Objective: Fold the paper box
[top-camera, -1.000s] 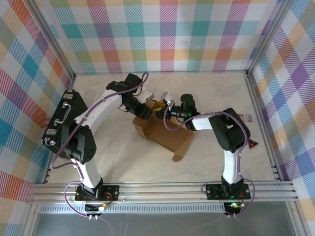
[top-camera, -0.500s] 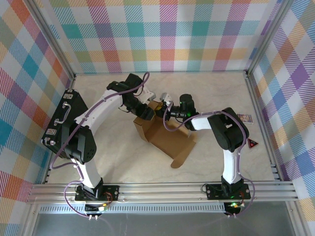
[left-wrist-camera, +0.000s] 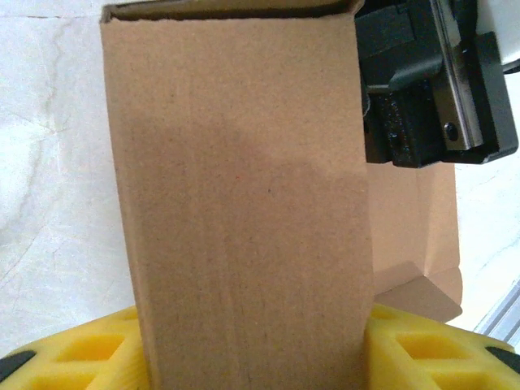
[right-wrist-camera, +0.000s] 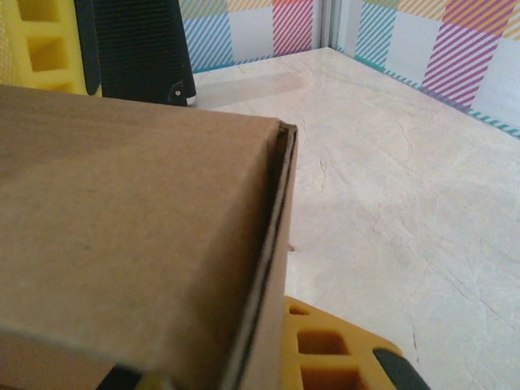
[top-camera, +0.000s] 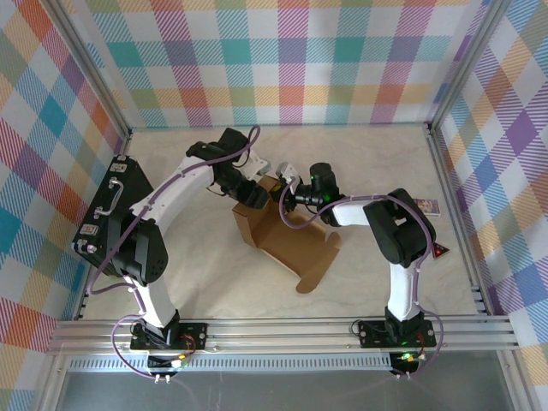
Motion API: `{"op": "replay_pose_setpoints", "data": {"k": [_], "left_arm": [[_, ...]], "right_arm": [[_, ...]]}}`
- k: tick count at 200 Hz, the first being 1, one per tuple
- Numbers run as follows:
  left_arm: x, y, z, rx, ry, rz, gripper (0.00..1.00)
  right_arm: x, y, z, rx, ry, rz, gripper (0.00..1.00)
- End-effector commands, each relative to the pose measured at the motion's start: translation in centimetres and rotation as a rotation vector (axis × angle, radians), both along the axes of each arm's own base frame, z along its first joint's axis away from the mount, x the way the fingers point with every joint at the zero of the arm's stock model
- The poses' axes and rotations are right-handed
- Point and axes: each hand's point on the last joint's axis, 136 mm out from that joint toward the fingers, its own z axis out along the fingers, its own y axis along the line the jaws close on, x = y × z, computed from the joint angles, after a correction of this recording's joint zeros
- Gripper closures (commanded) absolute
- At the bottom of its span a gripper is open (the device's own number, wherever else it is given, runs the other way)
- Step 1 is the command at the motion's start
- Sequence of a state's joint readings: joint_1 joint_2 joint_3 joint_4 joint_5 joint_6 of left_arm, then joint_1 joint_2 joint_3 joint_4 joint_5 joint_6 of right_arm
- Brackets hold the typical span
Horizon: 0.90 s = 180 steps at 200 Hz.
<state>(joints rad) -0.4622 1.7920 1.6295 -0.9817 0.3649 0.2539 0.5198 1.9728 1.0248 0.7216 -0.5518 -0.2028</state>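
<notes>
The paper box (light, stiff, I judge) wants wall grips: left gripper clamps a panel, right gripper pinches its rim.

Pale table: paper box centre, black case (left edge), small packet right.

One brown cardboard paper box, two white-and-black robot arms, the left arm and the right arm, one black hard case, one small printed packet, one small red triangular piece, one pale marbled table
</notes>
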Motion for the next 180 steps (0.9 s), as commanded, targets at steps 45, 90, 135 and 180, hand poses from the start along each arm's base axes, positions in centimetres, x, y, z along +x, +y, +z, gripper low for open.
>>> {"op": "replay_pose_setpoints", "data": {"k": [45,90,135,180], "left_arm": [[-0.7,-0.7,3.2,-0.06,-0.068,-0.028,0.47],[-0.7,-0.9,3.4,-0.079,-0.07,-0.024,0.47],[-0.7,-0.9,3.2,-0.081,-0.065,-0.019,0.47],[-0.7,-1.0,3.0,-0.083,-0.059,-0.012,0.47]], "right_arm": [[-2.0,-0.3,-1.5,-0.103,0.028,0.074,0.71],[-1.4,-0.5,-1.7,-0.115,0.039,0.034,0.82],[0.1,0.2,0.4,-0.016,0.031,-0.014,1.0],[1.8,-0.2,0.6,0.02,0.02,-0.106,0.78]]}}
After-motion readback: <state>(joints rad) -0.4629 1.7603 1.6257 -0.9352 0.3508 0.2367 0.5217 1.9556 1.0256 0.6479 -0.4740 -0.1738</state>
